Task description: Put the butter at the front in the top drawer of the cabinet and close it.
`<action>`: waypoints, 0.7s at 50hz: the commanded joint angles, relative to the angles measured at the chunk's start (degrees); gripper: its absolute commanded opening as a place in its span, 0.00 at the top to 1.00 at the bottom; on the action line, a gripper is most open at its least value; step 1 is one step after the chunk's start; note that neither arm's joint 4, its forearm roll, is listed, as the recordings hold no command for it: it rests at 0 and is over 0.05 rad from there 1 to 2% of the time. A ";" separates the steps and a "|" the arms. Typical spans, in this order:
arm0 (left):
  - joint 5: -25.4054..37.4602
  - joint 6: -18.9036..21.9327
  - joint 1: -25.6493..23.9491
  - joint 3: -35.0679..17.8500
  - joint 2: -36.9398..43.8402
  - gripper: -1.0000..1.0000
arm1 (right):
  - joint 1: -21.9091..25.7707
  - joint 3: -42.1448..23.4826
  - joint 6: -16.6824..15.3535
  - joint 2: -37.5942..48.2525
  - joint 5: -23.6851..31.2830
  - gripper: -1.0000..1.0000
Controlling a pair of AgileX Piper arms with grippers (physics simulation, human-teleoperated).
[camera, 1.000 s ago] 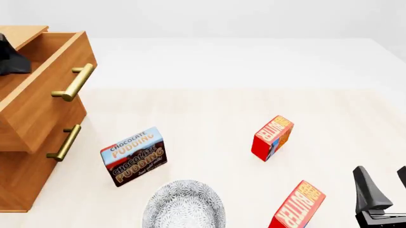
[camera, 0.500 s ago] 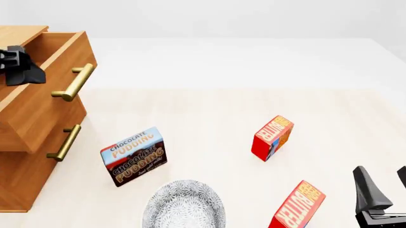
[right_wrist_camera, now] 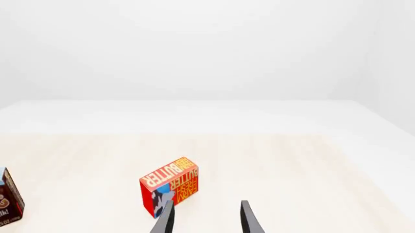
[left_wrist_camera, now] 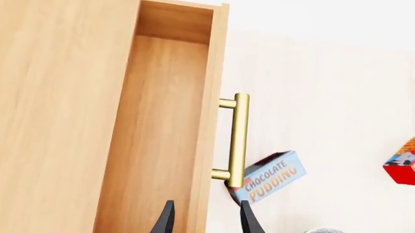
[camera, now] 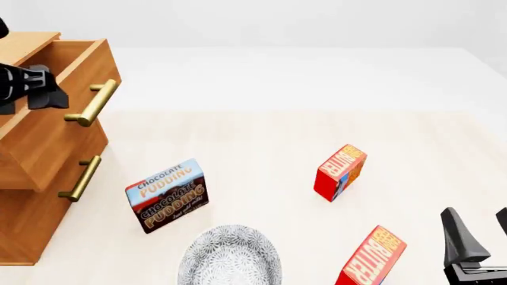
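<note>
Here the top drawer (camera: 56,113) of the cabinet (camera: 32,225) stands pulled out, its wooden inside bare in the left wrist view, its brass bar handle (camera: 92,103) facing the worktop (camera: 262,130). The left hand (camera: 35,89) hangs over the drawer's open top, just behind the front panel; in its own camera the two dark fingertips (left_wrist_camera: 164,219) are spread apart with nothing between them, one over the drawer's inside and one past the front panel.

The butter at the front (camera: 371,258) stands on the worktop at the near edge of the front view, red with orange-yellow lettering, well apart from the cabinet. The right hand (camera: 475,234) is just beside it to the right, not touching; its fingers are parted and hold nothing. The second butter carton (camera: 340,171) stands farther back, tilted, and it is the one seen in the right wrist view just beyond the fingertips (right_wrist_camera: 166,221).

A chocolate pudding box (camera: 167,195) stands nearer the cabinet, to the right of the lower drawer handle (camera: 80,178), and a patterned grey bowl (camera: 230,255) sits just in front of it.
</note>
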 commanded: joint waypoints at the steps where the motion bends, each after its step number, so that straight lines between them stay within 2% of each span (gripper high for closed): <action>1: -1.88 -0.41 -0.46 1.21 1.96 0.00 | -0.01 0.05 0.00 -0.18 0.11 0.00; 16: -4.19 -0.91 -2.11 1.78 4.85 0.00 | -0.01 0.05 0.00 -0.18 0.11 0.00; 22: -5.61 -2.50 -4.65 2.80 6.06 0.00 | -0.01 0.05 0.00 -0.18 0.11 0.00; 35: -5.80 -2.76 -7.47 1.08 8.37 0.00 | -0.01 0.05 0.00 -0.18 0.11 0.00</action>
